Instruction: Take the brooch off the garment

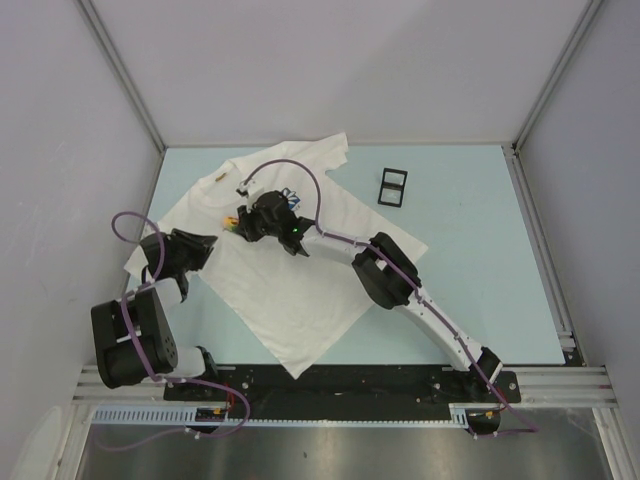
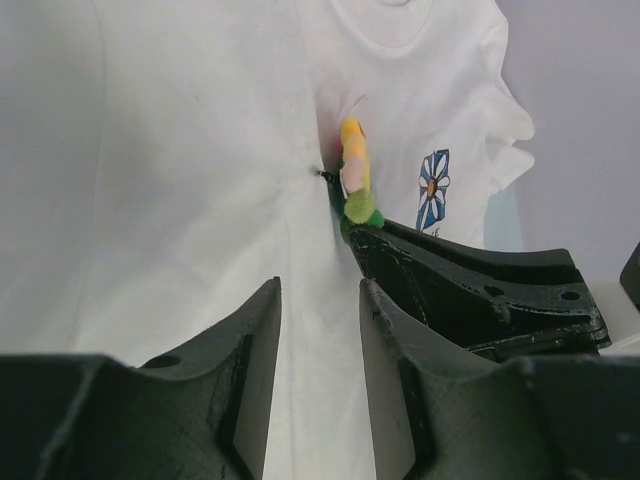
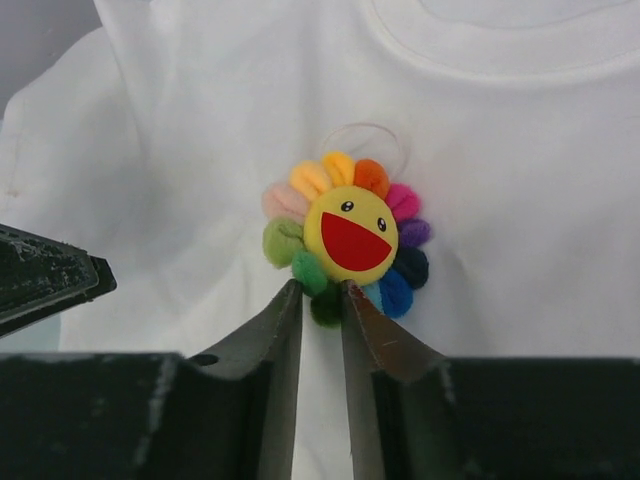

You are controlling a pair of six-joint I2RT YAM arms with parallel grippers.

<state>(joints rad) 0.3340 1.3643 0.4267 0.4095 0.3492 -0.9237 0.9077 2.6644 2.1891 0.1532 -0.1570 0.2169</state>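
The white T-shirt garment (image 1: 290,290) lies spread on the table. The brooch (image 3: 345,235), a plush rainbow flower with a yellow smiling face, sits on its chest. It also shows in the left wrist view (image 2: 355,170) and, small, in the top view (image 1: 232,222). My right gripper (image 3: 320,287) is slightly open at the brooch's lower dark green petal; it also shows in the top view (image 1: 245,224). My left gripper (image 2: 320,285) is partly open above the shirt just left of the brooch (image 1: 208,243). The blue flower emblem (image 2: 433,188) is beside the brooch.
A small black two-pane frame (image 1: 393,186) lies on the pale blue table to the right of the shirt. Grey walls enclose the table on three sides. The right arm stretches across the shirt's lower right part.
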